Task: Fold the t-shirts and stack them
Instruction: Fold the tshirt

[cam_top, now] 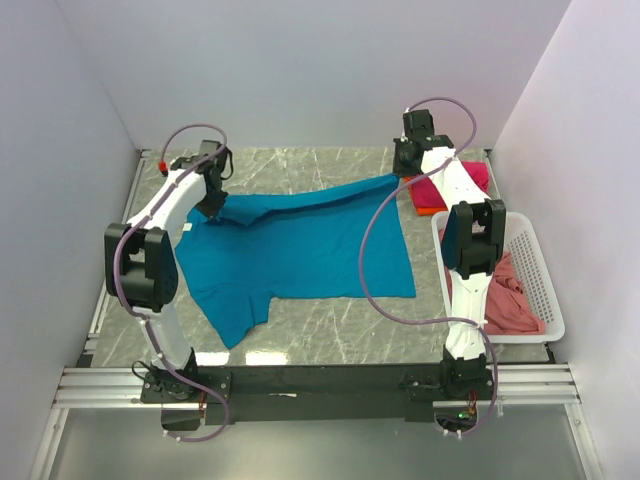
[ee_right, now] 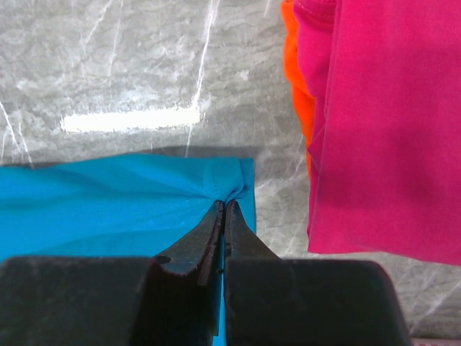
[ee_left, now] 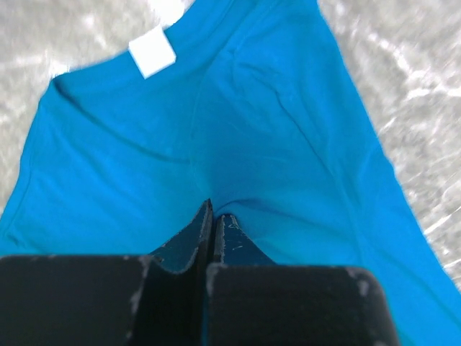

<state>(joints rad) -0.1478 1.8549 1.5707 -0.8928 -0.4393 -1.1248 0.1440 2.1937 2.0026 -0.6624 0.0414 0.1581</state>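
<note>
The teal-blue t-shirt (cam_top: pixel 300 250) lies spread across the middle of the table. My left gripper (cam_top: pixel 212 205) is shut on its far left part, below the white neck label (ee_left: pixel 152 51); the fingers pinch a ridge of cloth (ee_left: pixel 216 205). My right gripper (cam_top: pixel 400 172) is shut on the shirt's far right corner (ee_right: pixel 229 189). The magenta-pink t-shirt (cam_top: pixel 438 186) lies folded on the orange t-shirt (cam_top: pixel 428 209) at the far right; both show in the right wrist view, magenta (ee_right: pixel 389 122) over orange (ee_right: pixel 297 79). The dusty salmon-pink t-shirt (cam_top: pixel 505 300) is crumpled in the basket.
A white lattice basket (cam_top: pixel 545 290) stands at the right edge of the table. The grey marble tabletop (cam_top: pixel 330 325) shows in front of the teal shirt. White walls close in the back and sides.
</note>
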